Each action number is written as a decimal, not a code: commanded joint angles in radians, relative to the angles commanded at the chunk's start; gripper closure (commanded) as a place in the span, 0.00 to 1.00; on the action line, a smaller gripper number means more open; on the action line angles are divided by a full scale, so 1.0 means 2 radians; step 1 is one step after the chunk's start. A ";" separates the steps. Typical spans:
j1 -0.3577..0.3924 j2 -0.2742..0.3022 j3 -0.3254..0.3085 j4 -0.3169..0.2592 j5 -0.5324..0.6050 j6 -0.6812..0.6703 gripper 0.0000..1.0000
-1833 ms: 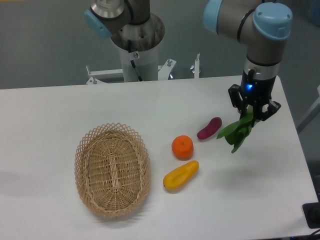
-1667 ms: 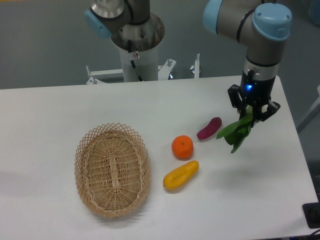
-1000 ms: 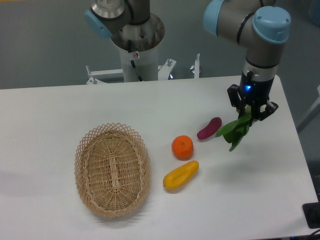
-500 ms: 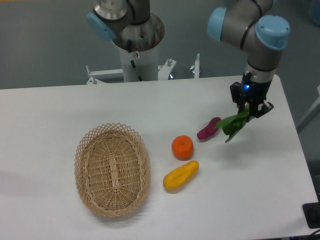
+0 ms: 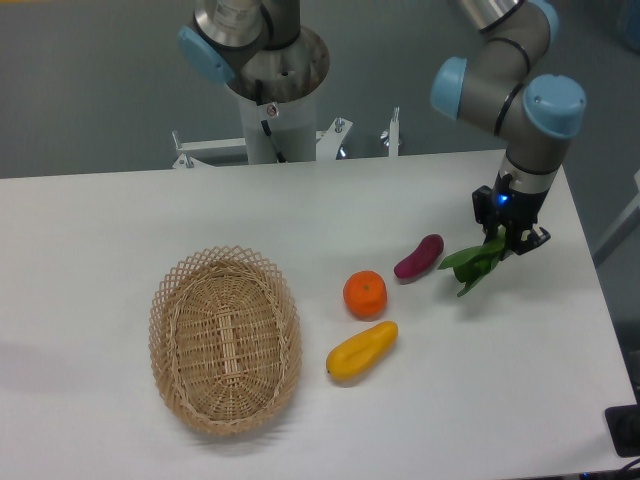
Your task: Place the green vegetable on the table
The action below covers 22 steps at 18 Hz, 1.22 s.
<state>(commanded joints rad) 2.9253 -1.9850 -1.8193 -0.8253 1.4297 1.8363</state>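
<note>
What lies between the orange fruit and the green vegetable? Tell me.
In the camera view, the purple piece lies between the orange fruit and the green vegetable.

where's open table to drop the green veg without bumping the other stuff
Bare table lies right of the yellow piece, below the gripper and its green vegetable. Another patch runs along the far edge above the basket. It is crowded around the orange and purple piece.
</note>
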 joint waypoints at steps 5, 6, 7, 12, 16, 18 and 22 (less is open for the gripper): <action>0.000 0.002 0.000 0.001 0.000 -0.002 0.00; 0.000 0.005 0.000 0.001 0.000 -0.003 0.00; 0.000 0.007 -0.001 0.001 0.001 -0.004 0.00; -0.007 0.052 0.001 0.001 0.002 -0.046 0.00; -0.008 0.075 0.027 -0.001 -0.002 -0.049 0.00; -0.008 0.086 0.054 -0.018 0.002 -0.051 0.00; -0.007 0.102 0.111 -0.117 0.006 -0.051 0.00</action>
<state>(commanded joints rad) 2.9115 -1.7810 -1.5972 -1.0595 1.4419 1.7349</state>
